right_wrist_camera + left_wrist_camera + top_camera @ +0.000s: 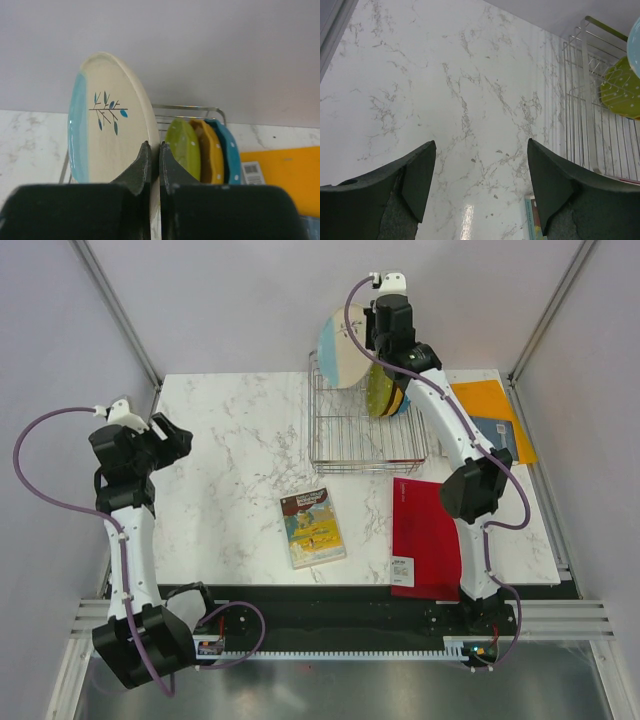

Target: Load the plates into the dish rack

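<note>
Right fingers pinch the cream-and-blue plate above the dish rack; left fingers stand wide over the bench.

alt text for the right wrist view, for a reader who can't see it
The right gripper holds a cream-and-pale-blue plate upright, jaws shut on its rim; a blue leaf sprig is painted on it. Behind, a lime green plate, an orange-yellow plate and a teal blue plate stand on edge side by side in the dish rack.
</note>
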`<state>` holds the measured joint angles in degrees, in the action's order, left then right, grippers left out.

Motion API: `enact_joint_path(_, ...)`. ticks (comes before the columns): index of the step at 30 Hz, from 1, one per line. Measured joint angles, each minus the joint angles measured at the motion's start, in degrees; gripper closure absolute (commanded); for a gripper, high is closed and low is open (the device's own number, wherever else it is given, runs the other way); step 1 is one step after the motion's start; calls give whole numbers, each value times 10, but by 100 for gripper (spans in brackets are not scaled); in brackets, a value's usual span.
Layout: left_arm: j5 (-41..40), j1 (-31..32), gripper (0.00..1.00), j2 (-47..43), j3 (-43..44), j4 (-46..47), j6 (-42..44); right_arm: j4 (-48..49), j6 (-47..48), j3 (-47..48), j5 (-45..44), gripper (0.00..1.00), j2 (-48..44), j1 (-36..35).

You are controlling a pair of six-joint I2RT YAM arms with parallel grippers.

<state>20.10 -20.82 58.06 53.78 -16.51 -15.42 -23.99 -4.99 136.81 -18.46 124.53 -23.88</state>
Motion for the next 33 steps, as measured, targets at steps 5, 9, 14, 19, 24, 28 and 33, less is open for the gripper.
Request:
enact_joint_path(5,0,13,20,11,-8,4,0,3,30,-8,-87,100,0,-2)
enact_joint_path(9,0,21,20,16,-14,5,0,10,61,-13,-135,100,0,-1)
enact_joint_path(14,1,26,20,17,-21,9,0,30,100,-22,-178,100,0,-3)
enact_joint_path(19,1,26,20,17,-33,10,0,42,131,-25,-208,100,1,-7)
enact_joint_path(24,1,26,20,17,-36,12,0,74,169,-39,-246,100,1,-19)
enact_joint_path(28,1,26,20,17,-38,13,0,95,200,-47,-269,100,10,-35)
enact_joint_path(33,1,27,20,17,-45,15,0,118,239,-52,-285,100,33,-52)
